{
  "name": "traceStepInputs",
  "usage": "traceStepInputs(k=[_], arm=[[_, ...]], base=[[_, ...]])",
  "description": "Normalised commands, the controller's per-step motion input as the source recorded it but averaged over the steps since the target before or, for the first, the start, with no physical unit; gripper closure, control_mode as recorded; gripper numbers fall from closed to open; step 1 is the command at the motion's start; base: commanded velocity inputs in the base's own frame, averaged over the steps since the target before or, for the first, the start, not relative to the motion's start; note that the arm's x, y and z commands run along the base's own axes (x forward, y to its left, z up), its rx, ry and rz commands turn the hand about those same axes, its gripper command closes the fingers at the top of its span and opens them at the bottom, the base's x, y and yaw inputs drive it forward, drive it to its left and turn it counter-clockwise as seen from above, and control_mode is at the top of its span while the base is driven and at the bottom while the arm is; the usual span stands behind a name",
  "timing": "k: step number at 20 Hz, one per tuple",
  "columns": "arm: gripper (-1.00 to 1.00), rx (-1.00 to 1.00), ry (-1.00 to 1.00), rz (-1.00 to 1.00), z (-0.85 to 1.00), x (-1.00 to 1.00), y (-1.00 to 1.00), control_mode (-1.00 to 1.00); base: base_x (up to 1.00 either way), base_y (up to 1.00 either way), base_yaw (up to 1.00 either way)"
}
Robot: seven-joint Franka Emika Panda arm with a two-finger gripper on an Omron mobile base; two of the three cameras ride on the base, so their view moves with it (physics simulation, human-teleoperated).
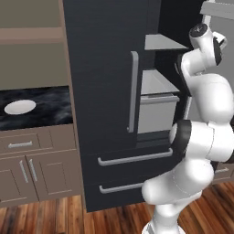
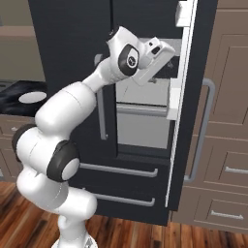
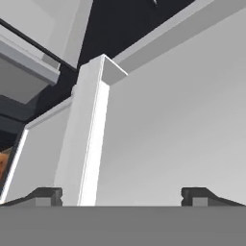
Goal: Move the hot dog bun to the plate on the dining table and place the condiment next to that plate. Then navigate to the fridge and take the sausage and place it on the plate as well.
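Observation:
The black fridge [image 1: 103, 82] [image 2: 68, 43] stands with its right door [image 2: 193, 106] swung open and its left door shut. My arm reaches up into the open compartment, with the gripper [image 2: 168, 57] at the level of an upper shelf, beside the door's white inner bins [image 2: 175, 99]. In the hand view the gripper [image 3: 123, 196] is open; its fingertips [image 3: 47, 195] stand wide apart with nothing held, close to a white bin corner [image 3: 91, 129]. The sausage, hot dog bun, condiment and dining table are out of view.
A white drawer [image 1: 157, 109] [image 2: 140, 128] sits low inside the fridge, above two grey-barred freezer drawers [image 1: 132, 157]. A small plain white plate [image 1: 19, 107] [image 2: 32, 97] lies on the black marbled worktop [image 1: 50, 107] to the left. Wooden cabinets [image 2: 227, 160] flank the open door.

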Motion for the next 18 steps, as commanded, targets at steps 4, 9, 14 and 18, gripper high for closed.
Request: traceStepInputs(k=[4, 9, 14, 18], arm=[[-1.00, 0.04, -0.06, -0.01, 0.10, -0.26, 0.78, -1.00], [-1.00, 0.08, -0.18, 0.00, 0.00, -0.41, 0.81, -1.00], [-1.00, 0.16, -0.15, 0.00, -0.07, -0.42, 0.81, -1.00], [-1.00, 0.20, -0.10, 0.00, -0.06, -0.41, 0.78, -1.00]], base=[[0.00, 0.00, 0.00], [0.00, 0.00, 0.00], [0.00, 0.00, 0.00], [0.00, 0.00, 0.00]])
